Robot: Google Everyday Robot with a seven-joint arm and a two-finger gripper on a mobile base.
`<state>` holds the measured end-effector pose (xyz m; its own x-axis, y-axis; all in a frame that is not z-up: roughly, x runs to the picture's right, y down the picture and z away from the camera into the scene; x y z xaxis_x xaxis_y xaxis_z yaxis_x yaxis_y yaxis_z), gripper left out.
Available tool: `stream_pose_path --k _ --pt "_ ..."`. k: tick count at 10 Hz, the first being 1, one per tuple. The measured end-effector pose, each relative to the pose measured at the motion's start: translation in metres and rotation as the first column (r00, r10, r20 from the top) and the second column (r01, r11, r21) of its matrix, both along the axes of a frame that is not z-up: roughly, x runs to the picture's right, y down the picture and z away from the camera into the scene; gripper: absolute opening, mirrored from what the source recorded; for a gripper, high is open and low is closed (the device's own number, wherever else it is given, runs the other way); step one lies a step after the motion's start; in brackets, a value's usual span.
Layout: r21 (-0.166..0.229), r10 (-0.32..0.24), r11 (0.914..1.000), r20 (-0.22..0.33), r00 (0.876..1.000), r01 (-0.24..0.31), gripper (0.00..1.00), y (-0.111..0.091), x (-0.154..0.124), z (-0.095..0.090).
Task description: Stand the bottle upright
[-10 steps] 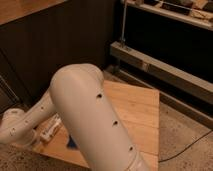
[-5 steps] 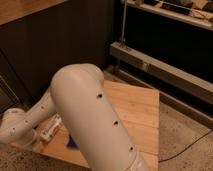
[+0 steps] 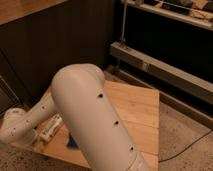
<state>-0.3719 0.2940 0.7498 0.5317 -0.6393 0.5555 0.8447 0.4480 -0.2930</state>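
Note:
My big white arm (image 3: 95, 120) fills the middle of the camera view and hides much of the wooden table (image 3: 140, 107). Its wrist bends at the lower left and points back toward the table's left front part. There a pale, elongated shape that looks like the bottle (image 3: 53, 127) lies on its side on the wood, partly covered by the arm. My gripper (image 3: 41, 137) sits at the arm's end right beside that shape, low over the table. I cannot tell whether it touches the bottle.
A small blue object (image 3: 73, 143) lies on the table near its front edge, just under the arm. A dark wall panel stands behind the table. A metal rack with shelves (image 3: 165, 70) runs along the right. A cable (image 3: 190, 145) lies on the speckled floor.

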Motion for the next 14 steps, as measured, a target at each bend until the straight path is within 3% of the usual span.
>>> stream_pose_path --k 14 --pt "-0.001 0.007 1.0 0.002 1.0 -0.007 0.48 -0.0003 0.0001 -0.0004"
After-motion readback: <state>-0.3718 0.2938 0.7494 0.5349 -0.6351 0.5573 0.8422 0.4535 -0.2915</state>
